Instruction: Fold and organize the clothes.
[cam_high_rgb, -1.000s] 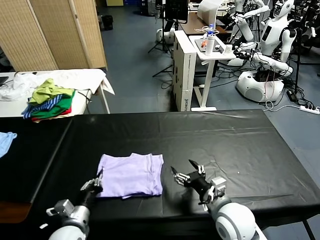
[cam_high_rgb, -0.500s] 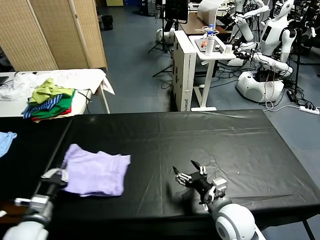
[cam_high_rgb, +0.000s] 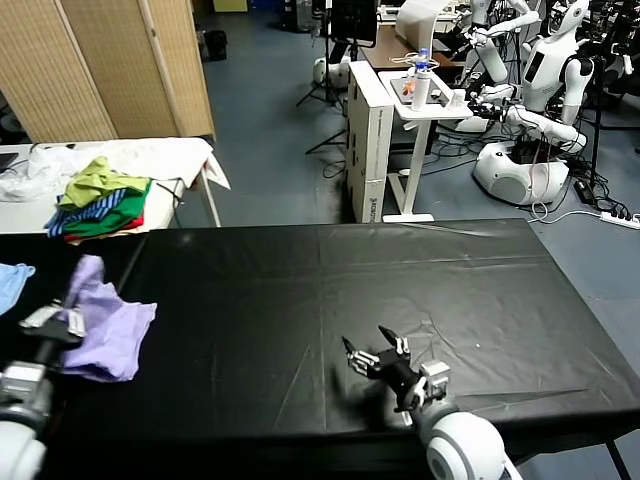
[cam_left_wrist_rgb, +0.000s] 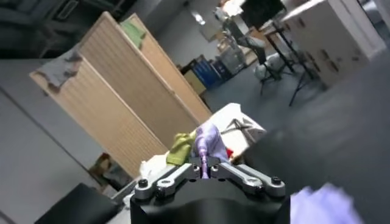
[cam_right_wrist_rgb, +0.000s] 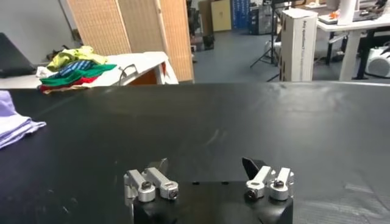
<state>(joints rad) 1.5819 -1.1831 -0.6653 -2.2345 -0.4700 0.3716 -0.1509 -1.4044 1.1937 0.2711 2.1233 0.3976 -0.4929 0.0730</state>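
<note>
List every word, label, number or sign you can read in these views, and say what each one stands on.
No text can be read here.
White cabinet: a small dark vertical marking low on its front edge, too small to read.
Lavender T-shirt, pinched in the shut left gripper: no lettering visible.
Black table: no markings.
Right gripper, open over the table: no labels.

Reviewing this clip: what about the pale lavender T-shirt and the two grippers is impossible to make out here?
- Pale lavender T-shirt, head view: bunched, so its fold state and printed face are hidden.
- Same shirt, left wrist view: the near part is blurred and cut by the edge.
- Left gripper, head view: shut on the shirt; the cloth covers its tips.
- Right gripper, open: nothing hidden.
</note>
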